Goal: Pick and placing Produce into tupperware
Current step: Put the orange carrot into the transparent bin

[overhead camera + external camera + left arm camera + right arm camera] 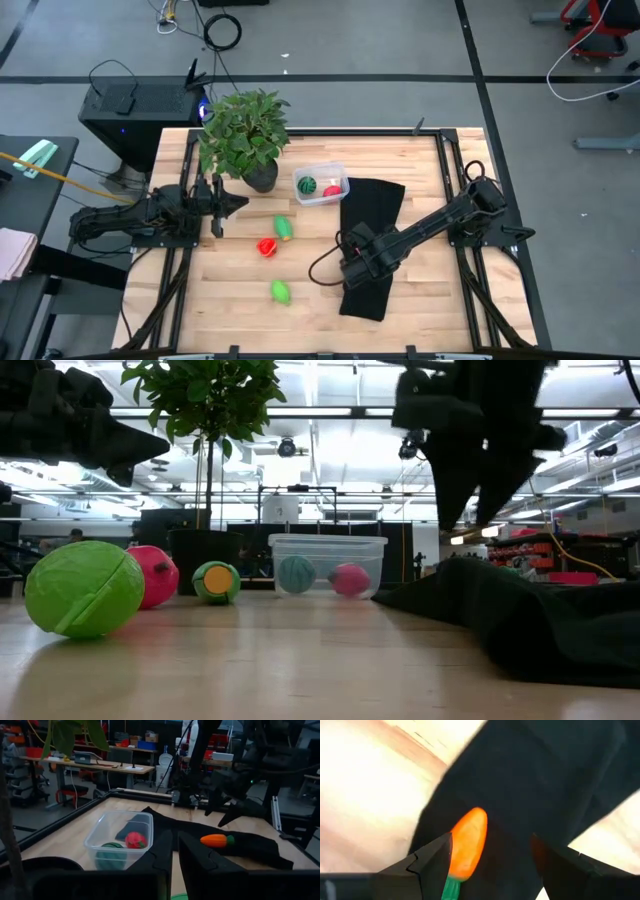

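The clear tupperware (322, 185) stands on the table next to the plant pot. It holds a dark green round piece (306, 185) and a red piece (332, 190). On the bare wood lie a light green piece (284, 228), a red piece (267, 247) and another light green piece (281, 292). The orange carrot (217, 840) lies on a black cloth (372, 240). My right gripper (231, 807) hangs open just above the carrot (467, 842), its fingers on either side of it. My left gripper (232, 202) waits shut beside the plant.
A leafy potted plant (243, 132) stands at the far left, close to the tupperware and my left gripper. The black cloth (520, 610) covers the table's middle right in humped folds. Black rails (445, 170) run along the table's edges.
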`<state>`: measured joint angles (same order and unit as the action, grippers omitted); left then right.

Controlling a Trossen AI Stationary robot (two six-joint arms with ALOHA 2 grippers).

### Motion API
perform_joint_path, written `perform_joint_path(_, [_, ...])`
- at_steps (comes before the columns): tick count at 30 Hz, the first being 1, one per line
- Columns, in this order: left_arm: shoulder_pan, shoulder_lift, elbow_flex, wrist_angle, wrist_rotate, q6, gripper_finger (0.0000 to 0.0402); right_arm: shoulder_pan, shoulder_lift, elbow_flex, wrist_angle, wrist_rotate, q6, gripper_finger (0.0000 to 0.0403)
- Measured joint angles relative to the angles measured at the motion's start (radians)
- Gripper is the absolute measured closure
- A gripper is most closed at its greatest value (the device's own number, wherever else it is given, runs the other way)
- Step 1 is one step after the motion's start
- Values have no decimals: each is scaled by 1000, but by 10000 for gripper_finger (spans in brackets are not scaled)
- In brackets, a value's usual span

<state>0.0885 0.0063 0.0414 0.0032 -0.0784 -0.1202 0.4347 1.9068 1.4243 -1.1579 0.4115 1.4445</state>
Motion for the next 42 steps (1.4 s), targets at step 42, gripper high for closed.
perform_joint_path(42, [0,0,0,1,0,55,364,0,2,-219,435,-20,38,150])
